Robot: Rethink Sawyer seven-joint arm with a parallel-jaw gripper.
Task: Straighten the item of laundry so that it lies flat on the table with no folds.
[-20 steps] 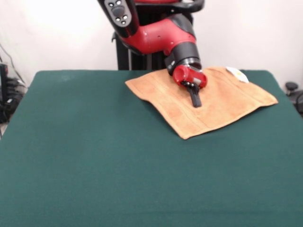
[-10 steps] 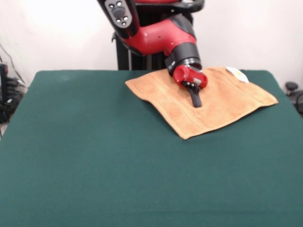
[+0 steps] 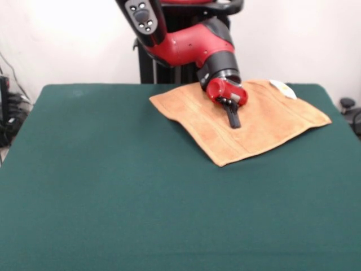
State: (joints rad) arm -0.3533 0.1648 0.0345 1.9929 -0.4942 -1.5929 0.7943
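Directly beneath the pincer [image 3: 233, 121] lies the towel [image 3: 248, 127], spread on the far right part of the desk [image 3: 113, 197], its far edge close to the desk's back rim. Its black tip points down and a little toward the camera, ending over the towel's middle; whether it touches the cloth I cannot tell from this one view. The jaws look pressed together into a single dark blade with nothing between them, so I judge the pincer closed and empty.

Seen from the front, the towel sits as a skewed diamond: one corner points at the camera, another reaches far right, a third lies to the left by the arm [image 3: 186, 42]. A small white tag [image 3: 282, 87] shows at the far right edge. No obvious fold shows, only faint woven bands, so the cloth seems nearly flat already. Any further smoothing would run outward from this centre point toward a corner; the near corner lies closer to the tip than the right corner.
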